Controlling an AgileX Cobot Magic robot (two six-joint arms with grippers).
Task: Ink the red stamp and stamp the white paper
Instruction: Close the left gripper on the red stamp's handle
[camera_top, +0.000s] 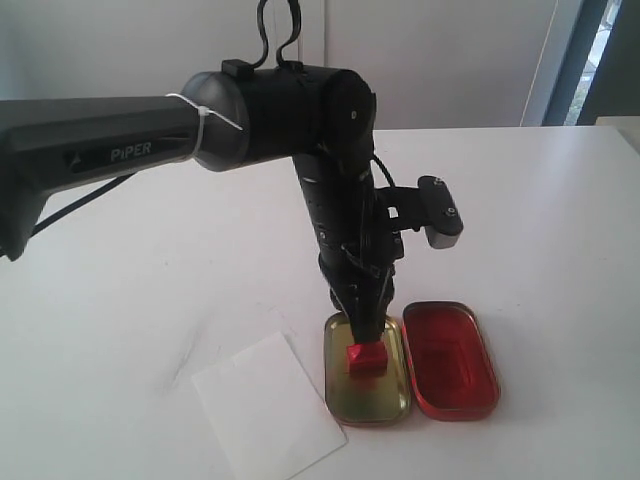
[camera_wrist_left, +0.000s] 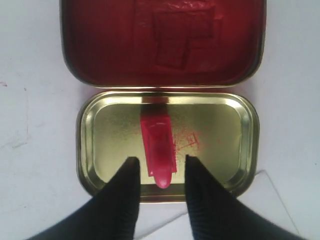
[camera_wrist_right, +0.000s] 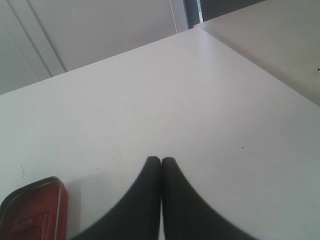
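The red stamp (camera_top: 365, 360) stands in the gold-coloured tin lid (camera_top: 382, 402), block down and handle up. My left gripper (camera_top: 366, 328) hangs right over it. In the left wrist view the stamp (camera_wrist_left: 159, 145) sits between the two black fingers of the left gripper (camera_wrist_left: 160, 162), with a gap on each side, so the gripper is open. The white paper (camera_top: 265, 405) lies flat to the left of the lid; a strip of the paper (camera_wrist_left: 170, 232) shows between the fingers. My right gripper (camera_wrist_right: 161, 160) is shut on nothing above bare table.
The rounded rectangular red ink pad tin (camera_top: 450, 360) lies open just right of the gold lid (camera_wrist_left: 115, 130), touching it; the pad (camera_wrist_left: 162, 40) carries square stamp imprints. One corner of the tin (camera_wrist_right: 30, 212) shows in the right wrist view. White table (camera_top: 540, 200) all round.
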